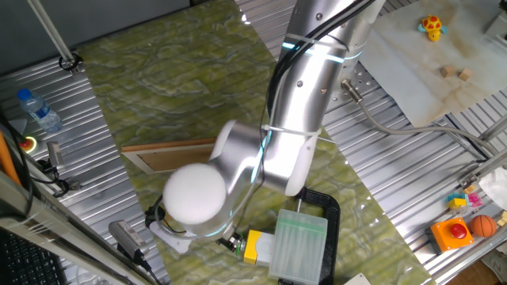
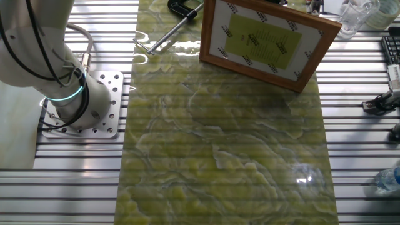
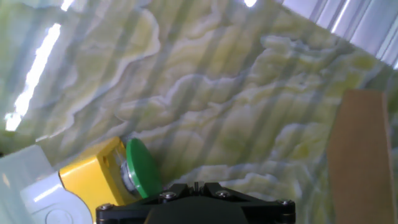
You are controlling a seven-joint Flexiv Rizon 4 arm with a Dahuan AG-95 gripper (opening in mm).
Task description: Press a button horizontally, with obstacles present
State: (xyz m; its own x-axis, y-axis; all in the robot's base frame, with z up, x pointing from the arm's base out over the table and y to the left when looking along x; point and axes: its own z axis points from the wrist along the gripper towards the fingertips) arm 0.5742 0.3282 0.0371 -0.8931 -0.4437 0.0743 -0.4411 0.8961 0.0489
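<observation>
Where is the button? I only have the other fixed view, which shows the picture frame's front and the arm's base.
Observer: The button is on the frame's brown back side, low on the green mat. Its cap points sideways out of a yellow box.
Operator: What holds that box?
Observer: A pale-green ribbed block is joined to it, and that block lies beside a black C-clamp.
Operator: How close is the end effector?
Observer: In the hand view the button's cap sits just above the end effector's black body. I cannot tell whether they touch.
</observation>
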